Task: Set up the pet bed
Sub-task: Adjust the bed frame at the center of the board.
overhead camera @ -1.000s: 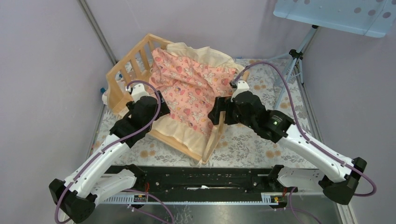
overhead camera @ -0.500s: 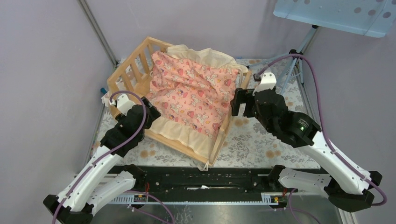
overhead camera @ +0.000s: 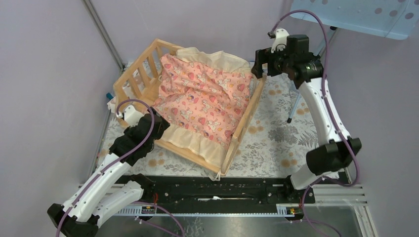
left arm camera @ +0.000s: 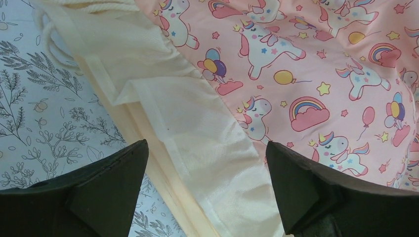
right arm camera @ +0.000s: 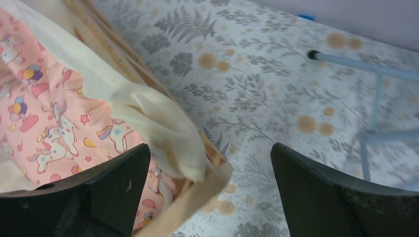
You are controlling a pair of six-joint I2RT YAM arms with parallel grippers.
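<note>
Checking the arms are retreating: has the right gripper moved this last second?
Yes. The right gripper moved toward the back wall, nearer the tripod, by the pet bed's far corner.

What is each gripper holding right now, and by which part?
Nothing. The left gripper is open above the cream ruffle of the pink unicorn-print cushion; the right gripper is open above the light wooden pet bed's far corner.

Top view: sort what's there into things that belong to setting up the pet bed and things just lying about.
Belongs to the job:
- pet bed, the wooden frame
- pink unicorn cushion lying in it

Just there:
- blue tripod
- blue spotted panel at the top right
- floral table cover
</note>
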